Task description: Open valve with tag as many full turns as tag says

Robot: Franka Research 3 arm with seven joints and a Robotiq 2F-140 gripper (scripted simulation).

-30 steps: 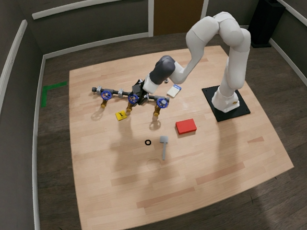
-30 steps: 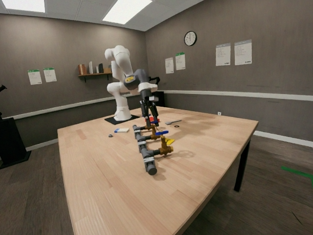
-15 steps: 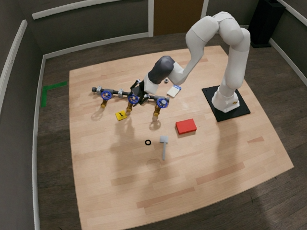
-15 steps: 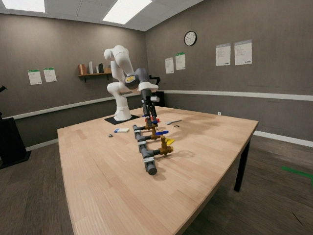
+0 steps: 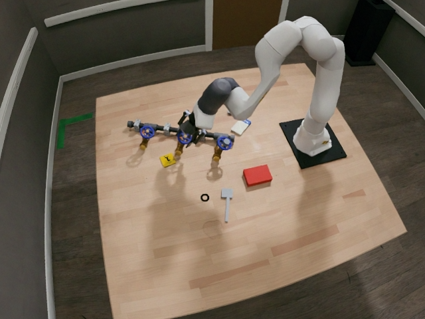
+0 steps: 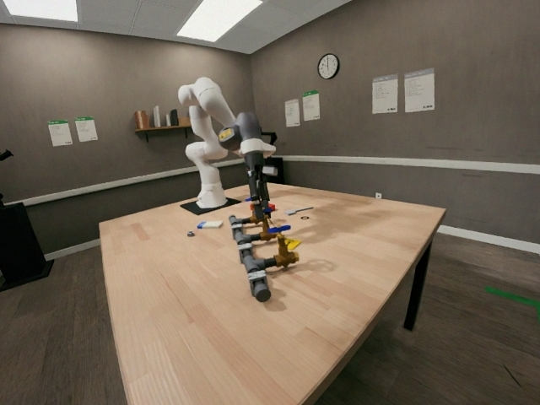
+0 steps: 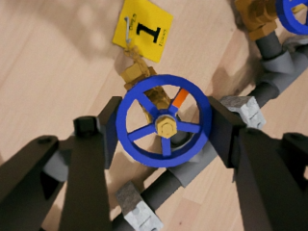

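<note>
A grey pipe carries three brass valves with blue handwheels. My gripper is shut on the middle valve's handwheel, one pad on each side of its rim; the wheel also shows under the gripper in the top view. An orange mark sits at the wheel's upper right. A yellow tag reading "1" is chained to this middle valve and lies on the table beside it. The left handwheel and the right handwheel stand free of the gripper.
A red block, a grey spatula-like tool and a small black ring lie in front of the pipe. A white and blue card lies behind it. The arm's black base plate is at the right.
</note>
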